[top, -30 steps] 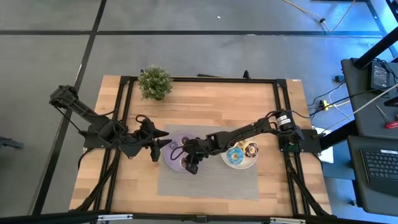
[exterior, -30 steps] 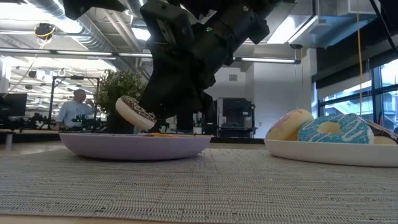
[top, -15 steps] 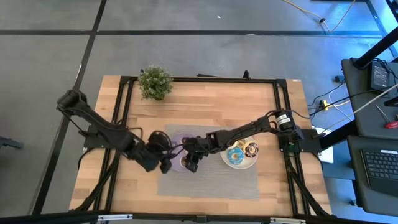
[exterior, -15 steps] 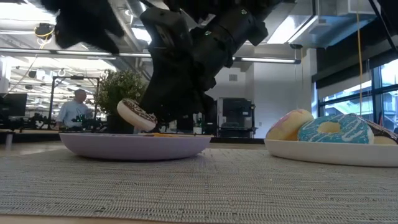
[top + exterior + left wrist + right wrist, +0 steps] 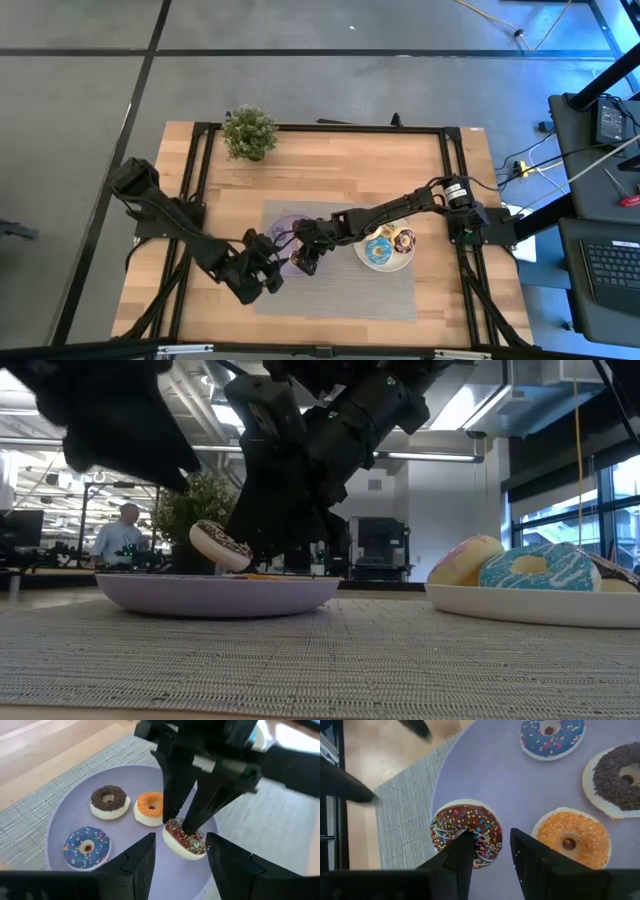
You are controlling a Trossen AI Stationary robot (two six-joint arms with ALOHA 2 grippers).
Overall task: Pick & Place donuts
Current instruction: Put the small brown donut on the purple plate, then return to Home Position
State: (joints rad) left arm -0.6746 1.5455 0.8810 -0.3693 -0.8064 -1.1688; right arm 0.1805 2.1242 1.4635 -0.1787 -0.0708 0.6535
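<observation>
The right gripper (image 5: 487,847) pinches the rim of a chocolate sprinkled donut (image 5: 465,831), which hangs tilted just above the lilac plate (image 5: 65,822). An orange donut (image 5: 150,807), a dark-sprinkled donut (image 5: 109,800) and a blue donut (image 5: 86,846) lie flat beside it. The left gripper (image 5: 268,275) hovers at the plate's 7 o'clock edge, fingers parted and empty; more donuts (image 5: 380,250) sit on the white plate (image 5: 400,265) at 3 o'clock.

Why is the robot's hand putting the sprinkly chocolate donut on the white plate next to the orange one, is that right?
Not quite. That plate is lilac, not white, as the left wrist view shows. The right hand does have the sprinkly chocolate donut there, next to the orange one.
</observation>
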